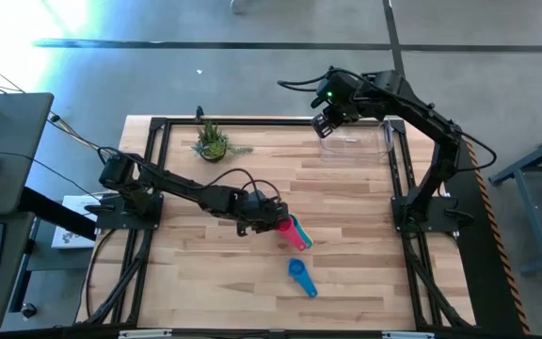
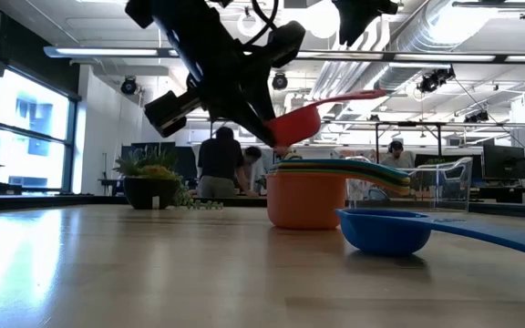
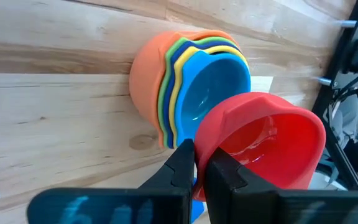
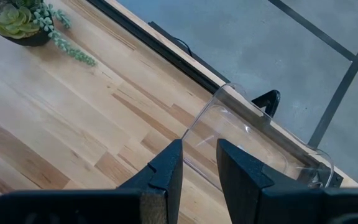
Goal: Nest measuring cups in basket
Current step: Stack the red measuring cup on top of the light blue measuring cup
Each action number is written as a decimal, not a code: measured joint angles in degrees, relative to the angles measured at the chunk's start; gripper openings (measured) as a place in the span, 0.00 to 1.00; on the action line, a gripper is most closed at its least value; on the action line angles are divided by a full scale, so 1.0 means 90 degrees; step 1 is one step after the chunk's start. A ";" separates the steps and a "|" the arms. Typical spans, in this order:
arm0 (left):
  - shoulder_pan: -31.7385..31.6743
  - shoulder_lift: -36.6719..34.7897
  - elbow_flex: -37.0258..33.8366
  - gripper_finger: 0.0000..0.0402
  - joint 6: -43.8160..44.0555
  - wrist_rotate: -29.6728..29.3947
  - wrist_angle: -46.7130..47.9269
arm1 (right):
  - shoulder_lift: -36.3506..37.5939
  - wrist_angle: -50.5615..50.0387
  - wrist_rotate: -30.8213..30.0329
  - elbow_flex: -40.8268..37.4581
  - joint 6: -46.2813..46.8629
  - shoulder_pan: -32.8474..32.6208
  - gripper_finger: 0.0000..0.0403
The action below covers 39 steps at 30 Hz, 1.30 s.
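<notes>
My left gripper (image 1: 269,218) is over the table's middle, shut on a red-pink measuring cup (image 3: 260,146), which hangs just above a nested stack (image 3: 191,93). The stack's outer cup is orange (image 2: 306,199), with green, yellow and blue cups inside, and it stands on its base on the table. A separate blue cup (image 1: 301,278) rests on its base nearer the table's near edge, its handle lying level. The clear basket (image 1: 358,141) sits at the far right. My right gripper (image 4: 199,163) hovers high over the basket's left end, open by a narrow gap. My left gripper holds the red-pink cup by its wall at the rim (image 3: 201,163), on the side opposite the handle (image 2: 358,95). One finger (image 3: 229,180) looks to be inside the bowl and the other outside. It comes slanting down from the table's left. The cup is lifted clear and tilted.
A small potted green plant (image 1: 211,141) stands near the far edge, left of the middle. Black frame rails (image 1: 405,188) run along the table's sides. Bare wood lies between the stack and the basket. People stand in the room beyond the table (image 2: 219,164).
</notes>
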<state>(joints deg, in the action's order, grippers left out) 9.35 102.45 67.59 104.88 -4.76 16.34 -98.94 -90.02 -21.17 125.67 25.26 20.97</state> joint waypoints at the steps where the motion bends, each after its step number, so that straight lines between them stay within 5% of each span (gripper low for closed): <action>1: -0.0008 0.0000 0.0000 0.03 0.0005 0.0017 -0.0003 | 0.0000 0.0000 -0.0002 0.0000 0.0000 0.0000 0.23; 39: -0.0251 -0.0002 0.0000 0.05 -0.0568 0.0313 -0.0222 | -0.0002 0.0126 -0.0034 -0.0726 -0.0023 -0.0012 0.23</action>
<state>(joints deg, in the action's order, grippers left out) 7.09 102.44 67.59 99.77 -1.94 14.35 -98.96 -88.88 -21.47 119.13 25.04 20.86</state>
